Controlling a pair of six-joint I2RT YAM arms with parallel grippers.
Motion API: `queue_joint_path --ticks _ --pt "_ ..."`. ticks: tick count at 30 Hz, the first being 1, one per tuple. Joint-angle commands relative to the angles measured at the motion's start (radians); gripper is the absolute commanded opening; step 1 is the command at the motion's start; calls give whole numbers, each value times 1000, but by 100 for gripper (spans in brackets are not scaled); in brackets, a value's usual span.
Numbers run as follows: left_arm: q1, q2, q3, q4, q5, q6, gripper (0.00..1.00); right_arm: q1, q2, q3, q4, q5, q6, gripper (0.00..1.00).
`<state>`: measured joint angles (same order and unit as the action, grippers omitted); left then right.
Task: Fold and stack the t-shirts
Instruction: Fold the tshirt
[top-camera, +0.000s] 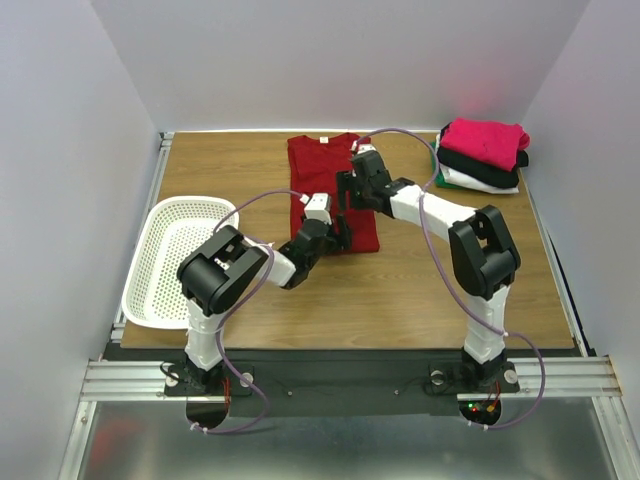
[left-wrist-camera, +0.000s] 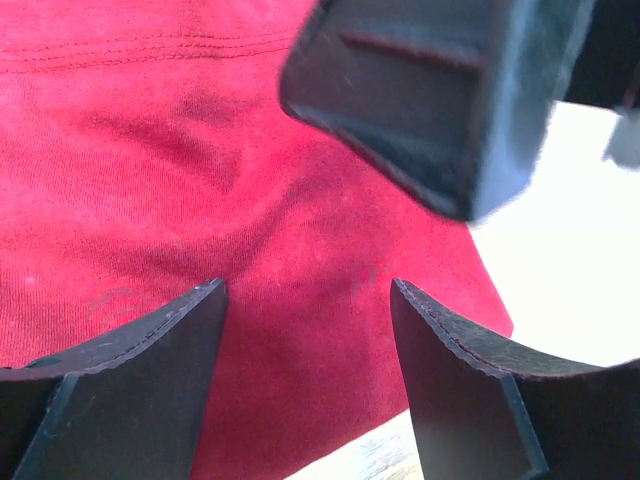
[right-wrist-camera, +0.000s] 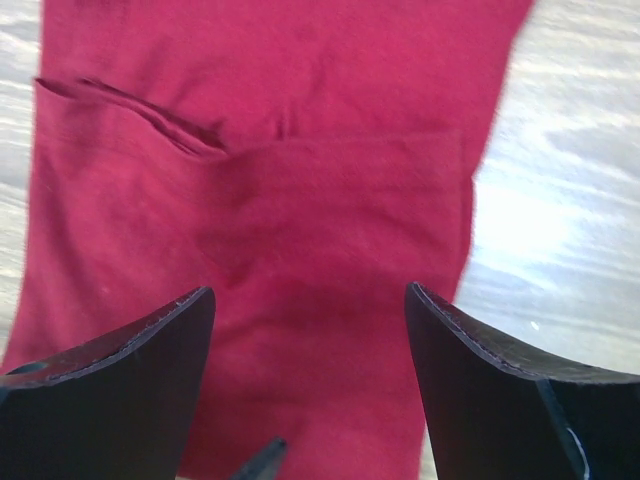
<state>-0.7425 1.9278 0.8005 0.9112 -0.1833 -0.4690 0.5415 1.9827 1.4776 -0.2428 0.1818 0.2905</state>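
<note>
The dark red t-shirt (top-camera: 322, 165) lies flat at the centre back of the table, folded into a long narrow strip. My left gripper (top-camera: 338, 234) hovers open over its near right part; in the left wrist view (left-wrist-camera: 305, 290) red cloth (left-wrist-camera: 200, 180) fills the gap between the jaws and nothing is held. My right gripper (top-camera: 347, 196) is open just above the shirt's middle right; the right wrist view (right-wrist-camera: 310, 295) shows the shirt (right-wrist-camera: 300, 200) with a folded-in sleeve. A folded stack at the back right has pink (top-camera: 487, 138) on top, then black (top-camera: 478, 163), white (top-camera: 482, 181) and a green edge (top-camera: 440, 181).
A white perforated basket (top-camera: 150, 270) stands at the left edge, beside the left arm. The two grippers are close together over the shirt; the right gripper's body (left-wrist-camera: 430, 90) shows in the left wrist view. Grey walls close in three sides of the table.
</note>
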Motion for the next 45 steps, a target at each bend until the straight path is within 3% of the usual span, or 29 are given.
queue_joint_path --ticks 1,29,35,45 --pt "-17 0 -62 51 7 -25 78 -6 39 56 30 -50 -17 82" --pt "-235 -33 -408 91 -93 -204 79 -2 202 188 -13 93 -5 82" --pt "-253 -151 -414 46 -107 -198 79 -2 87 89 -13 105 4 84" --pt "-294 -513 -363 -208 -220 -141 83 0 -321 -250 2 136 62 87"
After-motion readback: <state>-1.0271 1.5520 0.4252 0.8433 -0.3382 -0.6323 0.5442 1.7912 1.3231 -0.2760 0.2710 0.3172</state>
